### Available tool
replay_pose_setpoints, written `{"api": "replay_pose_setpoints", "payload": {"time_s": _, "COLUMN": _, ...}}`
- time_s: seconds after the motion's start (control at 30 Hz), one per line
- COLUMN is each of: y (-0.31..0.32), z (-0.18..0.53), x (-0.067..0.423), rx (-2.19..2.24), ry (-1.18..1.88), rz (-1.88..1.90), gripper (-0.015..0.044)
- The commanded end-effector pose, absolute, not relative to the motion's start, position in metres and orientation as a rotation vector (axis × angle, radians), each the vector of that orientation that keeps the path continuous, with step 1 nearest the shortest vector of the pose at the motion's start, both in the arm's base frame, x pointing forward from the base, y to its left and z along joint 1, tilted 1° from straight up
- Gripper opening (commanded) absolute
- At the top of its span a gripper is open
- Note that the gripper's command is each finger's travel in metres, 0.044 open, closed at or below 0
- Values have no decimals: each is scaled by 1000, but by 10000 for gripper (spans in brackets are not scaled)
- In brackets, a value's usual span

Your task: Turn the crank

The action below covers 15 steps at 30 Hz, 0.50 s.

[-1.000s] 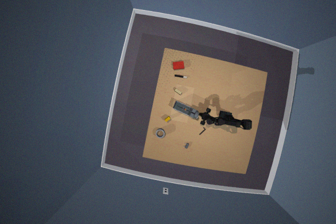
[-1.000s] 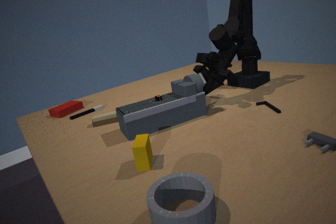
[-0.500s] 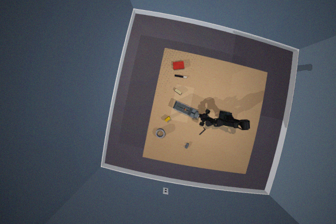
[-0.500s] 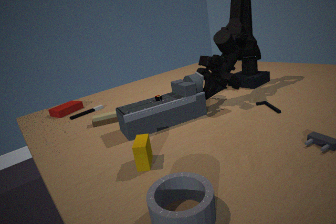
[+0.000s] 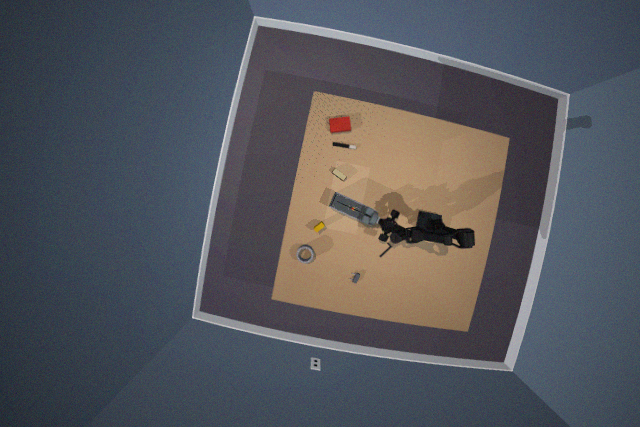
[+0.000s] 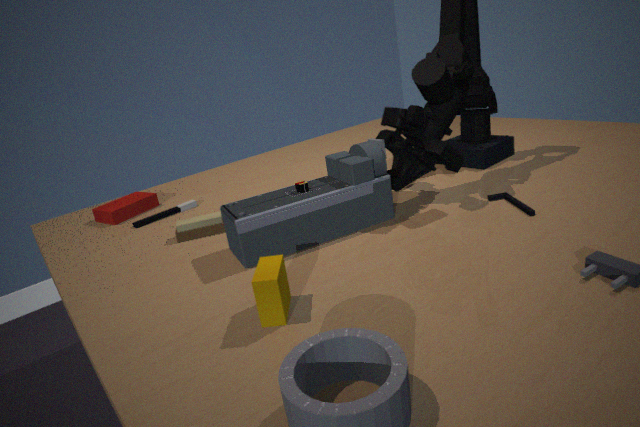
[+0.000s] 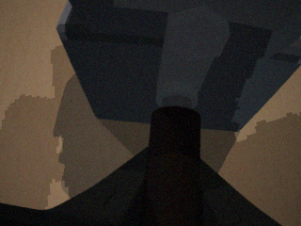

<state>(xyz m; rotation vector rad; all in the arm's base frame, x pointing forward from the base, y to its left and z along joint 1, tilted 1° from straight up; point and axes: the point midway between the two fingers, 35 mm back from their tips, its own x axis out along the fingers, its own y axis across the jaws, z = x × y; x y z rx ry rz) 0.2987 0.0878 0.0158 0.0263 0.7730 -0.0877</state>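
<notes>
My black pincer [image 6: 398,166] is clamped nearly shut on the dark cylindrical crank handle [image 7: 177,151], low at the end of the long grey box-shaped machine [image 6: 310,215] nearest my base. Up on its top rail the small red pointer [image 6: 301,186] sits about midway along. I can't make out the brass marks. A yellow upright block [image 6: 270,290] stands just in front of the machine.
</notes>
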Motion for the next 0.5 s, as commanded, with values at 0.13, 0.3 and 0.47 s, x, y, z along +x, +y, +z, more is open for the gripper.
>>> {"api": "replay_pose_setpoints", "payload": {"time_s": 0.13, "y": 99, "z": 17, "x": 300, "rx": 31, "ry": 777, "rz": -64, "gripper": 0}}
{"api": "replay_pose_setpoints", "payload": {"time_s": 0.3, "y": 100, "z": 18, "x": 300, "rx": 32, "ry": 777, "rz": -64, "gripper": 0}}
{"api": "replay_pose_setpoints", "payload": {"time_s": 0.47, "y": 102, "z": 19, "x": 300, "rx": 32, "ry": 777, "rz": -64, "gripper": 0}}
